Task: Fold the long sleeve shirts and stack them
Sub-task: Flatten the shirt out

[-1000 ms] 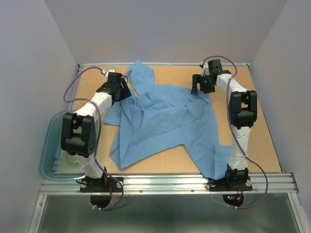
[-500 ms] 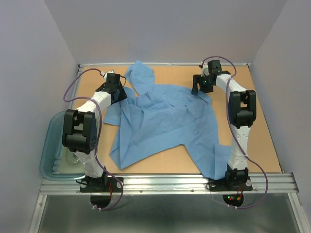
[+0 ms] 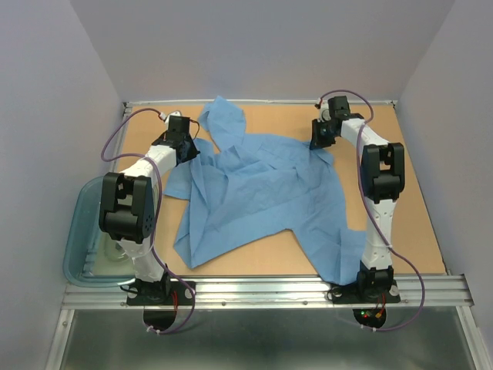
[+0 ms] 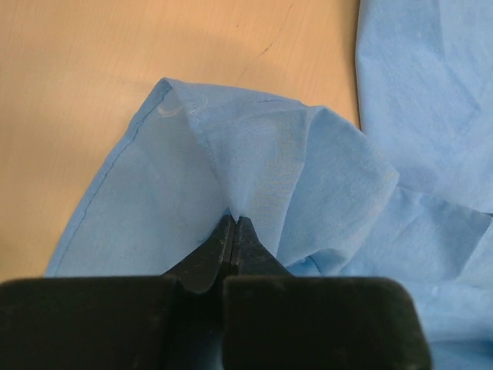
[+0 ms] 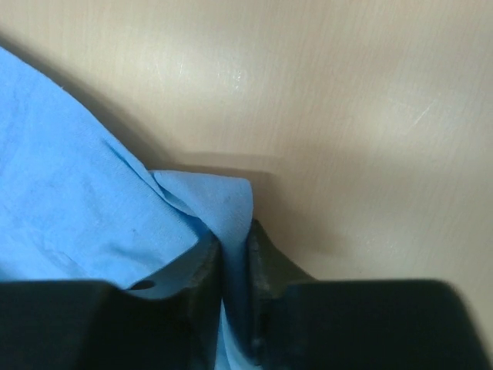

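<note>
**Both jaws clamped on the shirt, far side**

Shirt (image 3: 262, 193): light blue, button-front, spread out but rumpled across the middle of the tabletop (image 3: 416, 200). One sleeve runs toward 12 o'clock, almost to the far edge. Another part trails to 5 o'clock and ends by the right arm's base.

Left jaws: together, pinching a raised fold at the shirt's 10 o'clock edge. In the left wrist view the cloth tents up to the tips and a hemmed edge curves away to the left.

Right jaws: clamped on a thin fold at the shirt's 1 o'clock corner, cloth sandwiched between them, bare tabletop just beyond.

Left arm (image 3: 146, 166) and right arm (image 3: 381, 177) both reach to the far side.

Clear bluish tub (image 3: 77, 231): 8 o'clock, on the tabletop's near left corner, partly under the left arm, apart from the shirt.
</note>
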